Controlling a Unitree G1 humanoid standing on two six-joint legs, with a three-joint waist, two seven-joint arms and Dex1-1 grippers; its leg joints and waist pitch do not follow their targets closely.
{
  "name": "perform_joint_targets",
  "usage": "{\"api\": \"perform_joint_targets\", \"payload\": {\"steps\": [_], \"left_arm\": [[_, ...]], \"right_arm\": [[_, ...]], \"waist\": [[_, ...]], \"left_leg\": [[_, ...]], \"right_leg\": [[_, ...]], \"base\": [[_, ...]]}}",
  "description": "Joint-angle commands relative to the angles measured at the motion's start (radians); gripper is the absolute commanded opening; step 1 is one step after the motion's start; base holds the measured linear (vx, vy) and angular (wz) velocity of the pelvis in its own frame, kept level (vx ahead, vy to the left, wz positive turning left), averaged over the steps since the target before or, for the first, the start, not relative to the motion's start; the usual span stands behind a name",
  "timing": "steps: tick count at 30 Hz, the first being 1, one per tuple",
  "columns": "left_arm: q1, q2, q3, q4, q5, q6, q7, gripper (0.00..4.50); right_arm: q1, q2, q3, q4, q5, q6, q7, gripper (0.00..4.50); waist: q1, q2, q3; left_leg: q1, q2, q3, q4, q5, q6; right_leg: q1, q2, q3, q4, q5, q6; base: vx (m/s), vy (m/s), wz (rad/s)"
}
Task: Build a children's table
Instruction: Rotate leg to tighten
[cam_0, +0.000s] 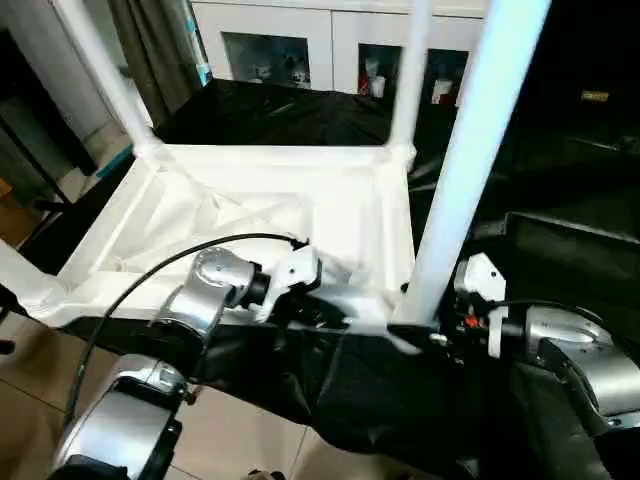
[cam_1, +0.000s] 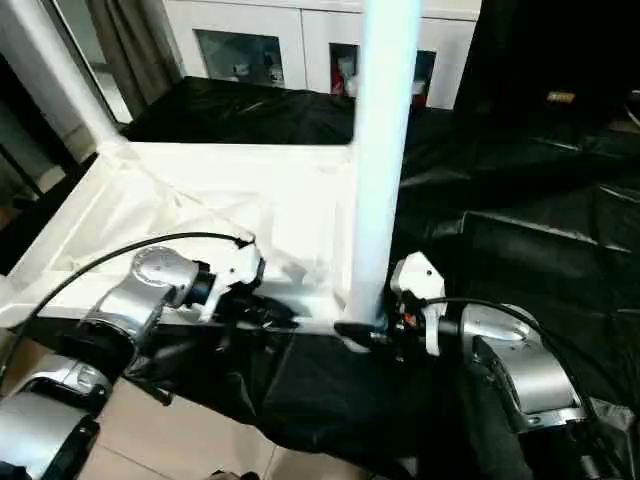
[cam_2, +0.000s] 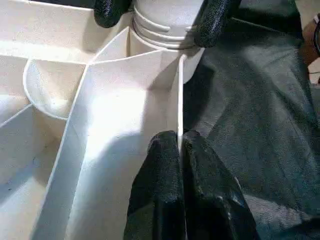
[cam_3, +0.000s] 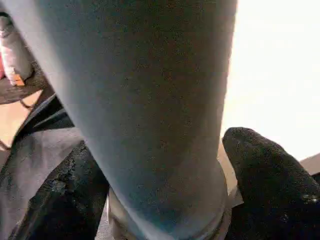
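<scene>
Assembly looks nearly done to me: tabletop lies inverted at centre frame with legs standing, my left gripper pinches its rim, my right gripper loosely straddles the nearest leg, unseated perhaps.

Legs upright in tabletop corners

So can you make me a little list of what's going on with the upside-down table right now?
table top: upside down on black cloth
legs standing up: three seen, incl. far-left, far-right
nearest leg: upright in near corner socket
left gripper: shut on table top's thin edge wall
right gripper: fingers around nearest leg's base
behind: white cabinet
</scene>
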Motion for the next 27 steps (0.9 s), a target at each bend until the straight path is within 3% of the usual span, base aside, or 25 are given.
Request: {"api": "perform_joint_targets", "payload": {"steps": [1, 4, 9, 13, 15, 18, 23, 25, 26, 27], "left_arm": [[0.008, -0.006, -0.021, -0.022, -0.019, -0.002, -0.044, 0.0], [0.011, -0.006, -0.02, -0.032, -0.027, 0.008, -0.045, 0.0], [0.022, -0.01, -0.018, -0.045, -0.03, 0.016, -0.031, 0.0], [0.014, -0.032, -0.008, -0.023, -0.008, 0.016, 0.057, 0.0], [-0.009, -0.065, 0.012, 0.017, 0.009, 0.024, 0.181, 0.0], [-0.036, -0.111, 0.03, 0.059, 0.023, 0.036, 0.318, 0.0], [-0.072, -0.19, 0.049, 0.11, 0.037, 0.068, 0.497, 0.0], [-0.087, -0.223, 0.057, 0.125, 0.033, 0.08, 0.548, 0.0], [-0.092, -0.24, 0.06, 0.129, 0.03, 0.086, 0.564, 0.0], [-0.098, -0.258, 0.061, 0.138, 0.03, 0.082, 0.576, 0.0]], "right_arm": [[0.011, -0.009, 0.026, 0.011, -0.006, 0.024, 0.012, 3.67], [0.007, -0.013, 0.028, 0.001, 0.003, 0.031, 0.023, 3.53], [0.018, -0.012, 0.039, -0.015, 0.016, 0.051, 0.035, 3.1], [0.024, 0.014, 0.026, 0.001, 0.005, 0.069, -0.022, 2.8], [0.02, 0.062, 0.01, 0.04, -0.035, 0.07, -0.143, 2.69], [0.009, 0.13, -0.012, 0.1, -0.079, 0.067, -0.299, 2.66], [-0.018, 0.28, -0.075, 0.17, -0.086, 0.1, -0.555, 2.64], [-0.033, 0.332, -0.083, 0.193, -0.082, 0.11, -0.613, 2.64], [-0.041, 0.355, -0.077, 0.2, -0.082, 0.111, -0.629, 2.64], [-0.048, 0.379, -0.065, 0.199, -0.092, 0.105, -0.64, 2.64]], "waist": [[0.001, -0.023, -0.054], [0.002, -0.026, -0.055], [0.004, -0.031, -0.06], [0.004, -0.035, -0.058], [0.003, -0.033, -0.052], [-0.01, -0.034, -0.043], [-0.025, -0.041, -0.038], [-0.03, -0.03, -0.034], [-0.037, -0.037, -0.032], [-0.037, -0.03, -0.033]], "left_leg": [[0.022, 0.031, -0.006, -0.058, -0.158, 0.12], [0.023, 0.031, -0.005, -0.057, -0.156, 0.115], [0.02, 0.029, -0.005, -0.049, -0.091, 0.149], [0.019, 0.027, -0.003, -0.048, -0.098, 0.15], [0.021, 0.028, -0.003, -0.053, -0.152, 0.119], [0.028, 0.024, -0.008, -0.066, -0.271, 0.039], [0.028, 0.017, -0.017, -0.076, -0.348, -0.003], [0.034, 0.014, -0.019, -0.077, -0.391, -0.01], [0.036, 0.01, -0.022, -0.078, -0.425, -0.011], [0.038, 0.009, -0.023, -0.078, -0.432, -0.01]], "right_leg": [[0.045, -0.032, 0.008, -0.039, -0.048, -0.303], [0.045, -0.033, 0.01, -0.037, -0.044, -0.303], [0.048, -0.033, 0.01, -0.028, 0.034, -0.307], [0.046, -0.032, 0.01, -0.031, -0.003, -0.302], [0.04, -0.033, 0.011, -0.041, -0.101, -0.289], [0.032, -0.034, 0.013, -0.062, -0.311, -0.239], [0.024, -0.033, 0.013, -0.078, -0.459, -0.163], [0.015, -0.032, 0.011, -0.086, -0.511, -0.14], [0.012, -0.033, 0.008, -0.095, -0.573, -0.113], [0.011, -0.033, 0.007, -0.097, -0.585, -0.106]], "base": [[0.0, 0.0, 0.0], [0.0, 0.0, 0.0], [0.0, 0.0, 0.0], [0.0, 0.0, 0.0], [0.0, 0.0, 0.0], [-0.018, 0.001, 0.0], [-0.021, 0.004, 0.0], [0.0, 0.0, 0.0], [0.0, 0.0, 0.0], [0.0, 0.0, 0.0]]}}
